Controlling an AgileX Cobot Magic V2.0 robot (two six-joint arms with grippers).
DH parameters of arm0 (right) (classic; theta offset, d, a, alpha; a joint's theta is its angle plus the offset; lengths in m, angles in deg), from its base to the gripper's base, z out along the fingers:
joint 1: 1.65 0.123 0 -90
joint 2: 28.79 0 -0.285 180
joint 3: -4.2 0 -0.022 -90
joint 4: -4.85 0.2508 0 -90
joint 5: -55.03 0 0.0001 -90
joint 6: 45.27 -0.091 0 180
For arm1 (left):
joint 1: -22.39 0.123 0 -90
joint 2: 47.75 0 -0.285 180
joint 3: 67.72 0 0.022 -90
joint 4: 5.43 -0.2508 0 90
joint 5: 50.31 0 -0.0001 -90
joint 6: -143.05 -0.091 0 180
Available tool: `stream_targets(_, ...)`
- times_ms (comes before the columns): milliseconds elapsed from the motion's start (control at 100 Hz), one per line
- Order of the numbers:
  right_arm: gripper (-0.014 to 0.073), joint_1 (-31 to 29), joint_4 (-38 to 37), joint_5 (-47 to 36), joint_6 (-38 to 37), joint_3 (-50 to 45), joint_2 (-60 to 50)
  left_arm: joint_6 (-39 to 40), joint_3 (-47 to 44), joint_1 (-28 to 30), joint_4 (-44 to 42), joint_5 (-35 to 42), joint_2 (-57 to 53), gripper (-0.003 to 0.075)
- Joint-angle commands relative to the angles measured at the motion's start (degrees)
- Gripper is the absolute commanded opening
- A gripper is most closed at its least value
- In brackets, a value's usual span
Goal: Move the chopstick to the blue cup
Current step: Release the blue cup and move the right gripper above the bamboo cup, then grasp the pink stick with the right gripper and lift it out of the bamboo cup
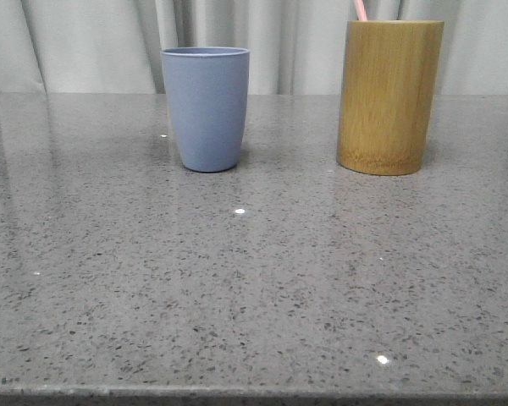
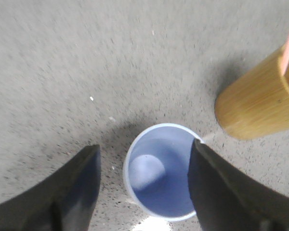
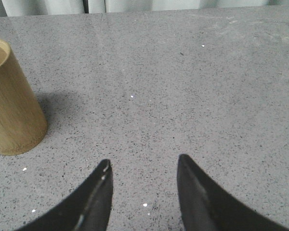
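While the chopstick (image 1: 360, 9) stands in the tan bamboo holder (image 1: 389, 97), with just its thin pale pink tip poking above the rim, nothing of the transfer looks done yet. The stick leans at the holder's edge, as the left wrist view also shows. The blue cup (image 1: 206, 108) stands upright to the left of the holder, well apart from it, and its inside is bare.

The left gripper (image 2: 143, 185) hangs over the cup with its dark fingers spread wide, one on each side of the rim, holding nothing. The right gripper (image 3: 143, 180) is likewise released and empty, up over bare table (image 3: 192, 86) well to the right of the holder.

To do this step well, I judge the arm that takes the stick should pinch it high on the exposed part, lift straight up until the lower end clears the holder's rim, then carry it across and lower it into the cup's mouth. The stick is narrow and smooth, so a firm, centred pinch matters; a slanted pull could tip the holder.

The cup is matte, light blue-grey, and tapers to a rounded base. The holder is a taller straight cylinder with visible grain. The table is glossy speckled grey stone, with pale curtains (image 1: 93, 42) behind.
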Motion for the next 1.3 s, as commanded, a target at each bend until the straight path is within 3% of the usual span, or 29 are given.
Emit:
stream_targets(0,0.0339,0.5,-0.6,-3.1,0.8,2.5,0.6,0.5,-1.7,-0.5,-1.9,5.3,-6.5,0.0382)
stream_targets(150,0.0339,2.2,-0.6,-1.9,0.9,4.4,2.5,1.8,-11.7,-0.4,-7.0,9.8,-14.7,0.0341)
stream_targets(420,0.0339,6.0,0.0,-1.3,1.3,9.9,9.0,2.1,-29.3,2.4,-7.1,18.8,-27.2,0.029)
stream_targets(590,0.0341,10.0,0.1,-1.8,1.3,14.6,12.9,2.1,-36.9,4.6,-7.1,21.0,-34.1,0.0182)
stream_targets(780,0.0406,14.7,0.1,-2.2,1.4,20.8,19.5,2.1,-41.5,5.1,-7.2,21.3,-39.0,0.0083)
stream_targets(860,0.0438,16.5,0.1,-2.2,1.4,23.6,22.8,2.1,-42.6,5.1,-7.2,21.3,-40.5,0.0078)
stream_targets(1290,0.0438,23.4,0.1,-2.5,1.4,42.8,41.7,2.1,-43.7,5.1,-7.1,21.1,-41.8,0.0078)
